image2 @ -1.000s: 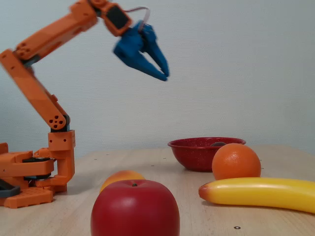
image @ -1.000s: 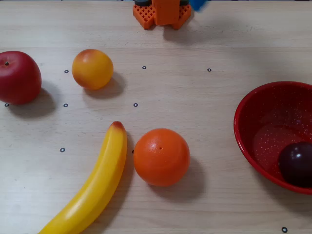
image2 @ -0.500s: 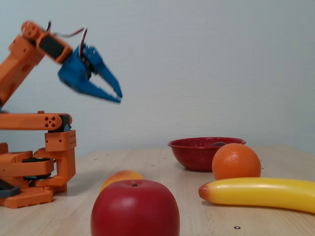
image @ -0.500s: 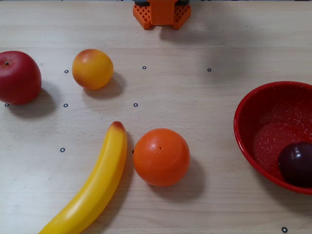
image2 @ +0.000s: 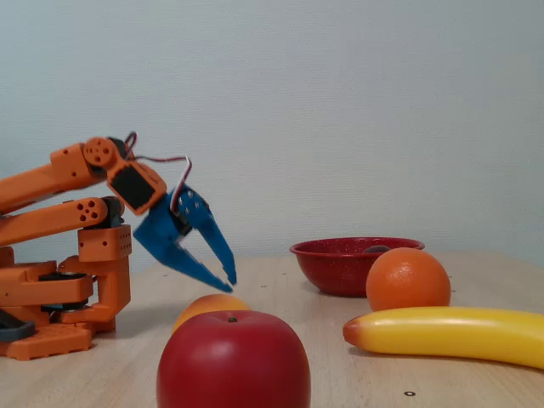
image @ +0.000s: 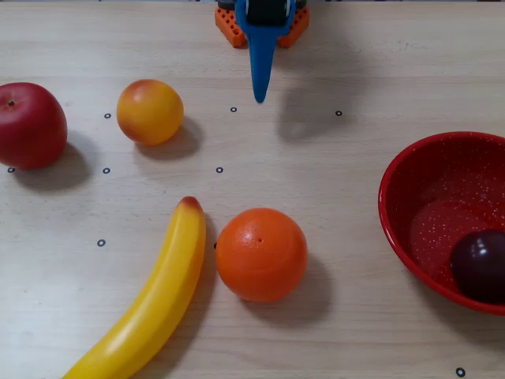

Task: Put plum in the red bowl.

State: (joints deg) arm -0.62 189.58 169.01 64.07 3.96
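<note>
The plum (image: pixel 479 265) lies inside the red bowl (image: pixel 398 217), low against its near wall at the right edge of the overhead view; in the fixed view only a dark sliver of it shows above the bowl's rim (image2: pixel 355 246), and neither has shifted since the earlier frames. What has changed is the arm: half a second ago it was folded back with the blue end effector held high near the upper left of the fixed view and out of the overhead view altogether; now it has swung down and forward, so the end effector (image2: pixel 228 280) hangs low just above the worktop (image: pixel 339 71), tips pointing down and right, close in front of the orange base (image2: pixel 59 297). In the overhead view it (image: pixel 259 96) reappears as a narrow blue wedge reaching down from the top edge. Its jaws are fully shut and hold nothing. The apple (image: pixel 30 125), peach (image: pixel 150 111), banana (image: pixel 154 296) and orange (image: pixel 261 253) sit where they were, well clear of the end effector.
</note>
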